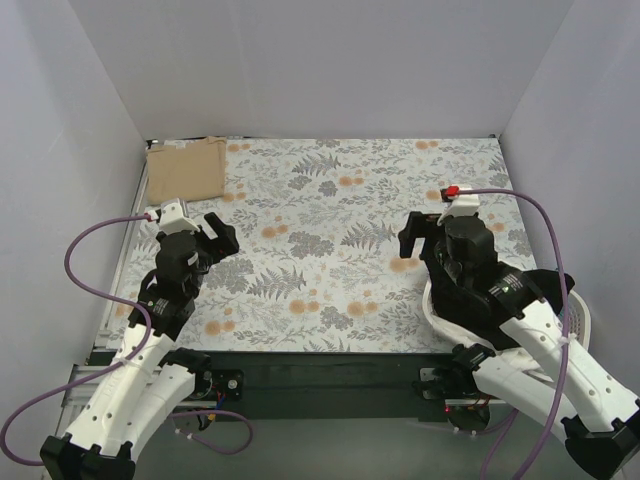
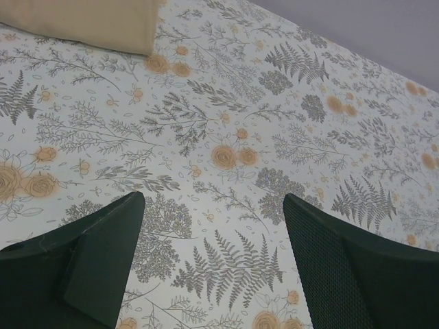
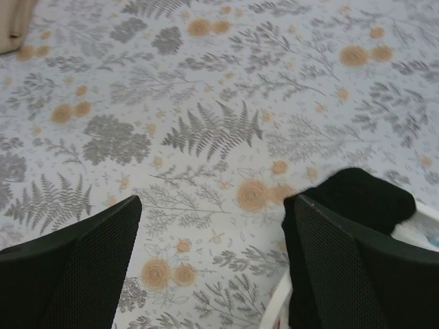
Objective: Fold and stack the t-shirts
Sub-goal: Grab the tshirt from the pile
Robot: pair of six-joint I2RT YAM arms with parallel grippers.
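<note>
Black shirt [image 3: 363,195], limp and light, is draping over the basket [image 3: 431,214] beside your right gripper [image 3: 214,202], tan shirt [image 1: 186,170] is lying folded far left, and with the left gripper [image 2: 214,197] and the right both hovering open and empty, you are likely looking to pinch a bunched fold.

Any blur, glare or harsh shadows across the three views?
Top external: even, diffuse light, no hard shadows or glare. Left wrist: sharp, with the floral cloth and tan t-shirt both crisp. Right wrist: the cloth print looks slightly soft, and the black t-shirt is a dark mass with no visible detail.
</note>
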